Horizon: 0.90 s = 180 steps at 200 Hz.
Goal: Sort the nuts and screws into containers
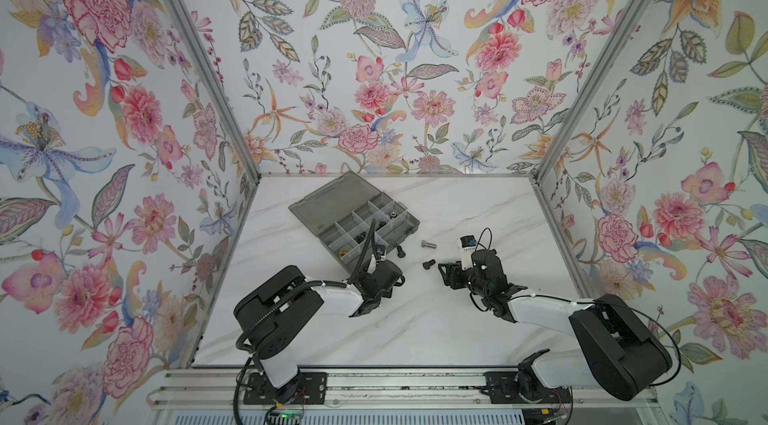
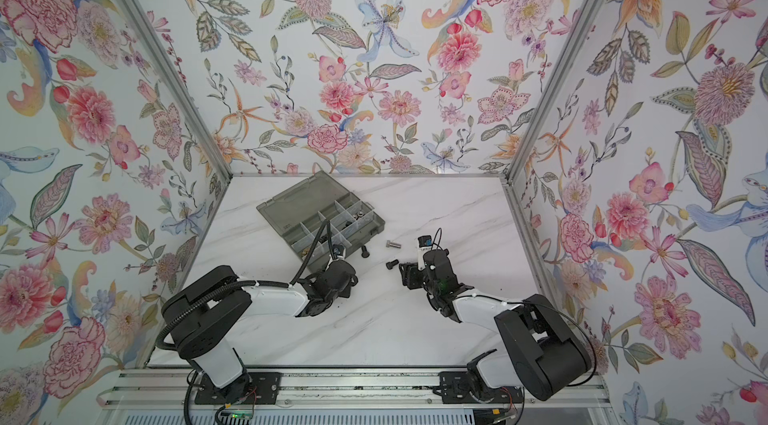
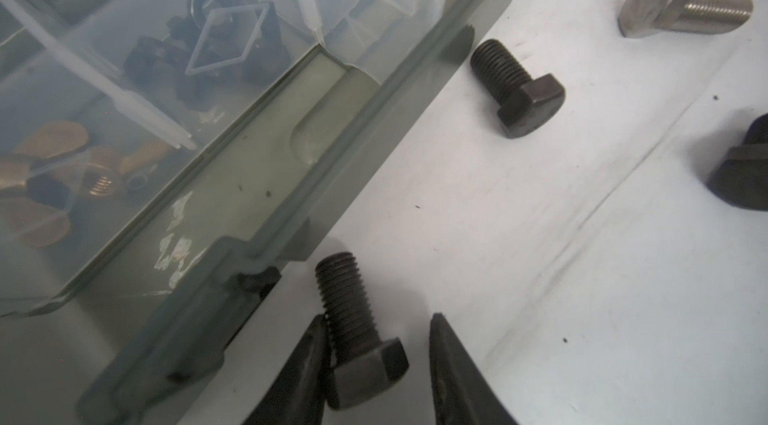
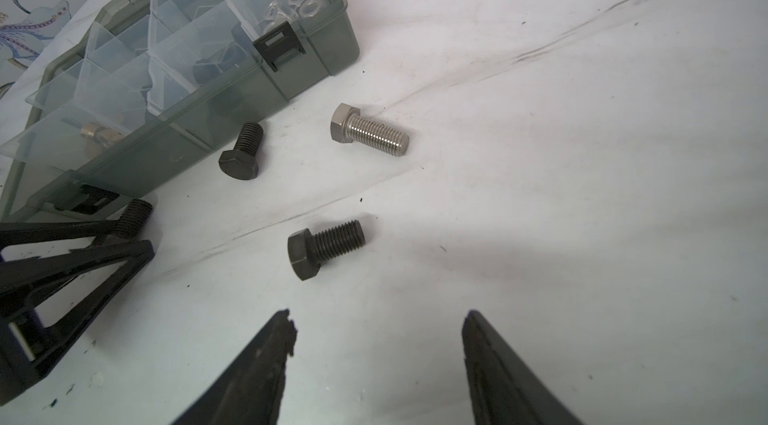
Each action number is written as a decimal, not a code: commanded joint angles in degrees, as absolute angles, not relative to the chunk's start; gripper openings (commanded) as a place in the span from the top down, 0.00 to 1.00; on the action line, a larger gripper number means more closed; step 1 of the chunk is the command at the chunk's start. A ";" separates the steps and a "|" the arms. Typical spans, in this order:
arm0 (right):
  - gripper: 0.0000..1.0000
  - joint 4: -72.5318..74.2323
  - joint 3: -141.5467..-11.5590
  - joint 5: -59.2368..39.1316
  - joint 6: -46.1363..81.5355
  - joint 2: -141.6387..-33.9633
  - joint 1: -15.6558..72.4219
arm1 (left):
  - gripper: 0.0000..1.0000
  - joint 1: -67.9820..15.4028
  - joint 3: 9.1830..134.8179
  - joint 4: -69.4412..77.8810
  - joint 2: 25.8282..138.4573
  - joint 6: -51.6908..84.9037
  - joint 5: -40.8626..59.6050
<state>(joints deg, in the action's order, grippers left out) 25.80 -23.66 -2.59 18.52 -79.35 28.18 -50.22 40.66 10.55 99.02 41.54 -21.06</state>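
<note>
Grey plastic organizer box (image 4: pixel 324 49) sits open on a white marble table (image 1: pixel 415 327), its compartments already holding brass wing nuts (image 3: pixel 99 178), black nuts (image 3: pixel 208 49) and silver nuts (image 4: pixel 291 3). No nuts show loose on the table, so that half of the sorting looks done. Four bolts lie outside the box. The left gripper (image 3: pixel 379 317) straddles a black bolt (image 3: pixel 357 344) lying just beside the box's front wall: one jaw touches the thread, the other stands clear of the head, so the bolt is bracketed, not clamped. A second black bolt (image 4: pixel 243 151) lies near the same wall, a silver bolt (image 4: pixel 370 132) farther out, and a third black bolt (image 4: pixel 324 246) in front of the right gripper (image 4: pixel 378 315), whose jaws stand wide apart and empty. Whether any bolt is already inside the box cannot be told. Left to do, by this view: four pickups and drops, beginning with the bolt between the left jaws.
</note>
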 commanded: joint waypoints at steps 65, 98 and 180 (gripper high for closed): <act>0.33 26.07 -22.70 -2.53 19.18 -78.09 27.54 | 0.90 -53.11 40.95 5.19 99.48 40.55 -17.06; 0.33 25.59 -22.79 -2.49 18.99 -77.45 27.42 | 1.00 -53.13 40.58 5.93 95.77 40.56 -15.14; 0.32 24.16 -22.94 -2.38 18.43 -75.85 27.07 | 1.00 -52.92 43.84 -0.11 82.53 38.25 -11.38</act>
